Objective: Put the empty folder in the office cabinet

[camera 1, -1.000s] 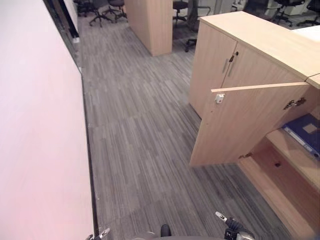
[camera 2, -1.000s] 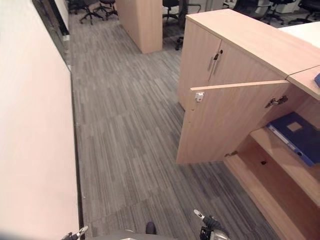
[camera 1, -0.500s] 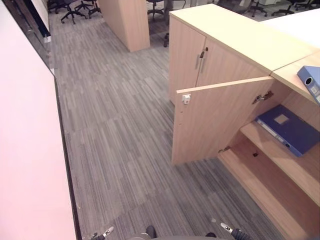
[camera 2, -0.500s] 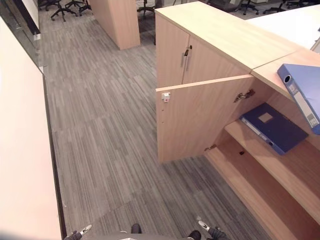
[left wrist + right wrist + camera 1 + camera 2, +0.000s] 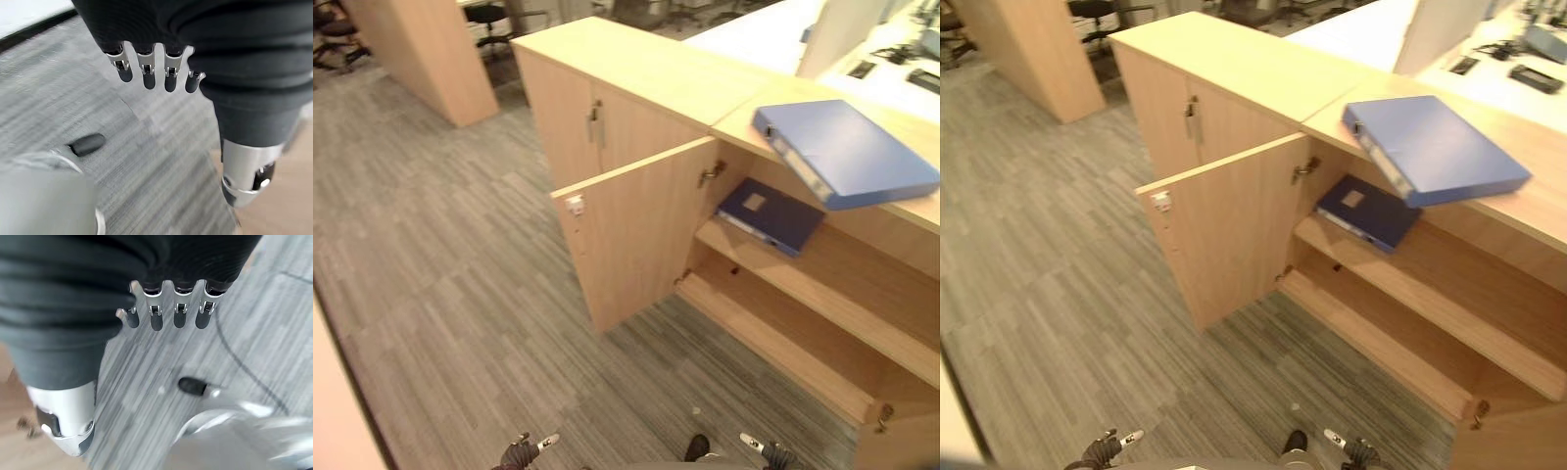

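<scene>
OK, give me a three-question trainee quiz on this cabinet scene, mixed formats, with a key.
1. True or false: the light blue folder lies on the cabinet top.
2. Where is the dark blue folder? A) on the floor B) on the upper shelf inside the open cabinet C) in the left hand
3. Fill in: the left hand and right hand both hang with straight fingers over the grey ____ and hold nothing.

Key: 1 true; 2 B; 3 floor.
</scene>
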You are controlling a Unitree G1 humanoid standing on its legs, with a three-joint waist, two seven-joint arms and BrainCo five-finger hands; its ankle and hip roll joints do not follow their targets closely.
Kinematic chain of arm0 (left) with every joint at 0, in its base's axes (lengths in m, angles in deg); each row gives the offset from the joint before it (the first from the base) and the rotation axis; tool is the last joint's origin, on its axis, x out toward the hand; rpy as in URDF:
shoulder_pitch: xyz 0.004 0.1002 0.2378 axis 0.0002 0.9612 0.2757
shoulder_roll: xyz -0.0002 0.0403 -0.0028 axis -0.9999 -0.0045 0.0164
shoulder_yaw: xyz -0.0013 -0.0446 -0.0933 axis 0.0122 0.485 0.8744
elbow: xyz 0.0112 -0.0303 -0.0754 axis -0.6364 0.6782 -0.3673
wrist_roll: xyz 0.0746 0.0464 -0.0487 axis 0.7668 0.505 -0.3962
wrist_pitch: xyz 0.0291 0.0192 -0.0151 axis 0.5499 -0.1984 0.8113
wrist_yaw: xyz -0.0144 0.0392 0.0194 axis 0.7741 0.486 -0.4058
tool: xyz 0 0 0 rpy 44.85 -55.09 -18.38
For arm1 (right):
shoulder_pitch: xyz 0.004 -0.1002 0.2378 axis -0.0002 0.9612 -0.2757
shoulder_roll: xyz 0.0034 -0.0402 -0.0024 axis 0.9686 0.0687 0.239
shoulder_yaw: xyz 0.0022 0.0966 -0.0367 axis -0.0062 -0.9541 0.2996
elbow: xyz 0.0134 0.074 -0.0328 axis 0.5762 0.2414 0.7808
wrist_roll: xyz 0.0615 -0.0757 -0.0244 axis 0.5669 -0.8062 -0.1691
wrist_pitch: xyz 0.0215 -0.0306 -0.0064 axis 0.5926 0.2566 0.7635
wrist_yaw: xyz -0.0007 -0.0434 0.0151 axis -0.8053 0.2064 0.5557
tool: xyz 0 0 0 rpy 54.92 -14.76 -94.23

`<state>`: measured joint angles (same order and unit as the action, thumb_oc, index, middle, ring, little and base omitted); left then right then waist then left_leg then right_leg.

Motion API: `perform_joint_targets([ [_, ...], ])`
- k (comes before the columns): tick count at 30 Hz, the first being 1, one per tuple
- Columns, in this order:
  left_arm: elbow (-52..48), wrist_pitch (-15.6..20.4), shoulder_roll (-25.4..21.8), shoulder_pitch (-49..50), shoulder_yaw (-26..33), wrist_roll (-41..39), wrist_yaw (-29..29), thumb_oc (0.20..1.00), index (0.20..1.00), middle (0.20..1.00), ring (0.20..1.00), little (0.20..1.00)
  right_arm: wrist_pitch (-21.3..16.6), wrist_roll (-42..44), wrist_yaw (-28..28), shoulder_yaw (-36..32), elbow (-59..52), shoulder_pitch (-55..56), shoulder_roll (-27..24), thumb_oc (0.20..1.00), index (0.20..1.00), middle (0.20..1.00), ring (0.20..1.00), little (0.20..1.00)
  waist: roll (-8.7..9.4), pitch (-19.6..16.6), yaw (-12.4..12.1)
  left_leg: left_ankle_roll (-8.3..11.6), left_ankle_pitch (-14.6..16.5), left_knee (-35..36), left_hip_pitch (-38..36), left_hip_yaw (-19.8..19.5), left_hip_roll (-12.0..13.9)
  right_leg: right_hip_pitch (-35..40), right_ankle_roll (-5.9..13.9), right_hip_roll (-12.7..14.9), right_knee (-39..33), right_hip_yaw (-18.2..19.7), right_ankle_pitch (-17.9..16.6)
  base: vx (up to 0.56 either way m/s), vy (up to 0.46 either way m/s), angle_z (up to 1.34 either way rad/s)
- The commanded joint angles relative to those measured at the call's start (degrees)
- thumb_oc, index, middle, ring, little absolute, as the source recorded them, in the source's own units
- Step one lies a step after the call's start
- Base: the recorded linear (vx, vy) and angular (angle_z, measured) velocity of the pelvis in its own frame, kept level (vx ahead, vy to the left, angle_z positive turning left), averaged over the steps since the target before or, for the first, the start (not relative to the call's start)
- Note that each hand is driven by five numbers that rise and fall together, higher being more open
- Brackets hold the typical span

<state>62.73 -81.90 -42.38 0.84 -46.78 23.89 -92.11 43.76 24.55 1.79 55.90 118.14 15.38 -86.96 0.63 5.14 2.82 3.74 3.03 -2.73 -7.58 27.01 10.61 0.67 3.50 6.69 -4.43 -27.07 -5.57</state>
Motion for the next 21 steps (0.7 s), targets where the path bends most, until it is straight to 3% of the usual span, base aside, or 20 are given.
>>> perform_joint_targets([
  [1,-1.44,1.16,-0.33,-2.36,-0.81,-0.24,0.07,1.000,1.000,1.000,1.000,1.000,-1.42,-0.17,0.17,0.76,2.54,-6.27,-0.83,1.000,1.000,1.000,1.000,1.000,0.95,2.63,-1.79,2.83,0.42,-9.21,4.65,-7.91,3.90,3.31,2.78,-0.62,0.10,3.08,4.89,0.02,-0.075,-1.03],
  [2,-2.82,1.34,-0.27,-2.74,-1.65,-0.83,-0.09,1.000,1.000,1.000,1.000,1.000,-1.41,0.05,-0.03,0.89,2.20,-6.65,-1.33,1.000,1.000,1.000,1.000,1.000,1.23,3.21,-2.74,1.66,0.95,-13.11,7.68,-13.14,2.54,3.83,2.09,-1.09,0.11,4.42,5.40,-0.04,-0.069,-1.29],
  [3,-4.06,1.38,-0.39,-3.37,-2.66,-0.69,0.06,1.000,1.000,1.000,1.000,1.000,-1.46,0.08,0.02,1.07,2.06,-7.04,-1.75,1.000,1.000,1.000,1.000,1.000,2.06,3.69,-3.37,0.31,0.36,-13.85,10.67,-16.81,-0.50,3.39,1.40,-0.56,0.50,5.28,4.92,0.01,-0.059,-0.83],
  [5,-6.06,1.50,-0.74,-4.00,-4.79,1.29,-0.32,1.000,1.000,1.000,1.000,1.000,-1.29,-0.19,-0.02,1.41,2.39,-7.56,-2.24,1.000,1.000,1.000,1.000,1.000,2.20,3.83,-3.66,0.27,1.44,-12.27,12.20,-21.54,-2.50,4.14,1.77,-0.81,0.29,7.71,5.48,0.12,0.060,-0.34],
  [8,-17.86,1.39,-3.47,-3.36,-9.03,3.13,1.49,1.000,1.000,1.000,1.000,1.000,-0.80,-1.62,-0.12,2.05,2.61,-8.68,-3.60,1.000,1.000,1.000,1.000,1.000,0.39,4.97,-5.19,2.11,-7.18,-2.63,17.96,-34.54,-6.59,5.82,1.87,-2.53,-0.36,13.21,6.28,0.18,0.137,-0.65],
  [9,-19.86,1.28,-3.89,-3.09,-9.49,2.85,2.17,1.000,1.000,1.000,1.000,1.000,-0.73,-1.77,-0.06,2.12,2.50,-8.86,-3.76,1.000,1.000,1.000,1.000,1.000,-0.04,5.33,-5.43,2.41,-8.01,-1.46,18.65,-35.70,-6.92,6.14,1.95,-2.79,-0.32,14.30,6.62,0.15,0.130,-0.78],
  [12,-22.92,0.76,-4.12,-1.78,-10.31,2.33,4.45,1.000,1.000,1.000,1.000,1.000,-0.49,-2.47,0.99,1.75,2.09,-8.58,-3.87,1.000,1.000,1.000,1.000,1.000,-2.00,4.81,-5.07,2.35,-8.34,2.44,15.97,-36.41,-6.55,6.62,2.56,-3.30,-0.24,17.17,7.28,0.12,0.173,-1.00],
  [14,-23.75,0.75,-4.41,-1.29,-11.01,2.86,5.35,1.000,1.000,1.000,1.000,1.000,-0.23,-2.89,1.40,1.44,1.90,-8.20,-3.70,1.000,1.000,1.000,1.000,1.000,-2.37,3.98,-4.53,1.94,-7.85,3.79,13.89,-35.89,-6.89,6.68,3.13,-2.25,-0.45,18.37,7.15,0.13,0.244,-1.44],
  [21,-30.97,0.62,-7.88,-0.56,-12.74,5.45,7.72,1.000,1.000,1.000,1.000,1.000,0.62,-5.00,2.11,1.94,1.30,-9.28,-2.50,1.000,1.000,1.000,1.000,1.000,-2.62,2.15,-3.54,-1.25,-5.43,6.61,9.58,-29.02,-9.30,4.39,6.20,1.56,-0.53,22.81,5.19,0.09,0.230,-0.60],
])
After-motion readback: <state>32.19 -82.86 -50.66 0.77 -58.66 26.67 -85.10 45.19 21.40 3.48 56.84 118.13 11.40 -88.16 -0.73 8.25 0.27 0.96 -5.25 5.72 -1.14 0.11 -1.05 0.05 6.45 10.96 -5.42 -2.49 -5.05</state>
